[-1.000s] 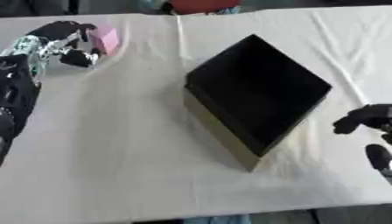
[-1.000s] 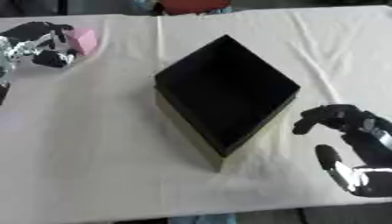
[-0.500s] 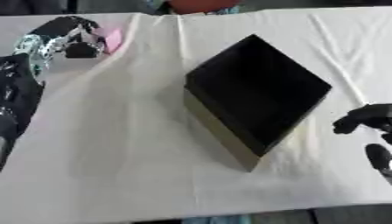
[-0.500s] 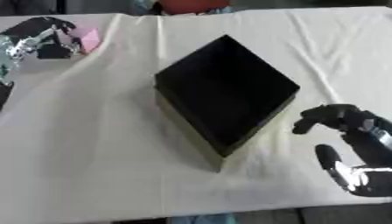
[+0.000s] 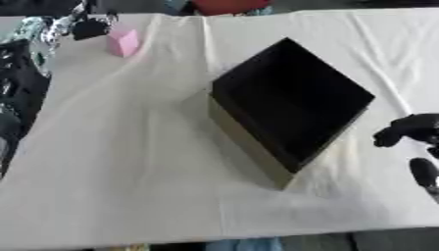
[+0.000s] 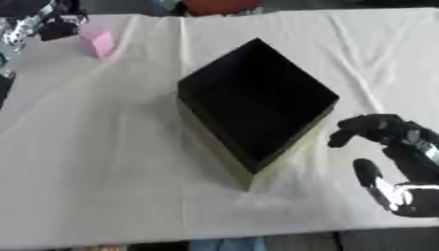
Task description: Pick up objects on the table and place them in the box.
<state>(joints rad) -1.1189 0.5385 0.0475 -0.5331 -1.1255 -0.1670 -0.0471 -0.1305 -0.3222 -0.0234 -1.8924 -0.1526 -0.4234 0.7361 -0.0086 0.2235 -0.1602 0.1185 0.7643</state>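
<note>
Left hand (image 5: 73, 24): my fingers beside pink block (image 5: 123, 42); closure unclear.
Right hand (image 6: 403, 162): idle, fingers relaxed.
Risk: block could tip off surface edge.

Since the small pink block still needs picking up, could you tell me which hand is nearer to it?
The left hand, just beside the small pink block at the far left corner. The right hand rests open near the lower right, beyond the black box.
</note>
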